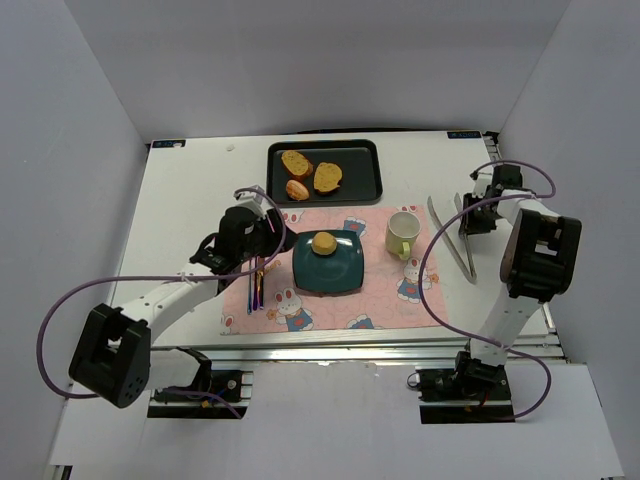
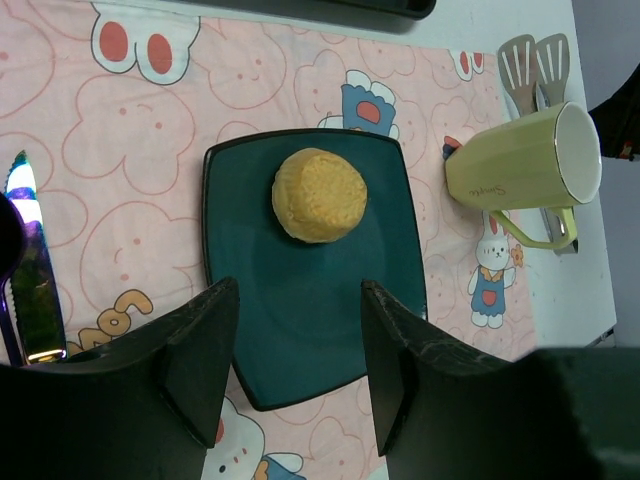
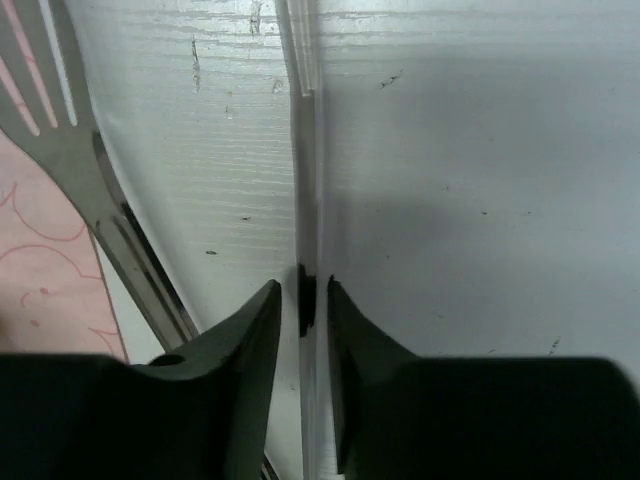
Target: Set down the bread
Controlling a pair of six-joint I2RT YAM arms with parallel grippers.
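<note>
The bread, a small round golden-yellow bun (image 1: 323, 243), lies on the far half of the dark teal square plate (image 1: 330, 278) on the pink placemat. In the left wrist view the bun (image 2: 319, 195) sits alone on the plate (image 2: 300, 330). My left gripper (image 1: 274, 232) is just left of the plate. In its own view the left gripper (image 2: 298, 287) is open and empty, its fingers apart over the plate's near part, short of the bun. My right gripper (image 1: 470, 214) is at the far right of the table, and in its own view (image 3: 300, 285) the jaws are nearly together around one arm of the metal tongs.
A black tray (image 1: 362, 185) at the back holds two toasted slices (image 1: 328, 177) and a reddish-brown roll (image 1: 297, 190). A green mug (image 1: 402, 235) stands right of the plate. Metal tongs (image 1: 455, 240) lie to the right. Cutlery (image 1: 257, 285) lies left of the plate.
</note>
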